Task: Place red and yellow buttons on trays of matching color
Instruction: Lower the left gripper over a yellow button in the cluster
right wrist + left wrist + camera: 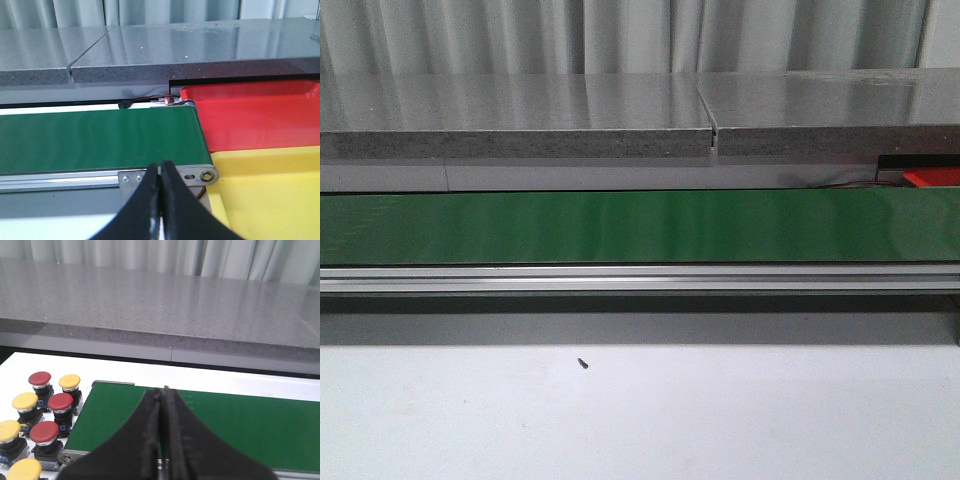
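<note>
Beside the closed left hand (161, 426), buttons (45, 432) cluster.

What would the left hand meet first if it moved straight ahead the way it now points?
Probably the green conveyor belt: the shut left hand points over it, with the buttons off to one side. Depth is unclear.

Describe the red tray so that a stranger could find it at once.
Follow the green conveyor belt to its end by the right gripper. Two trays sit there side by side; the red tray is the one farther back, nearer the grey counter, behind the yellow tray.
</note>
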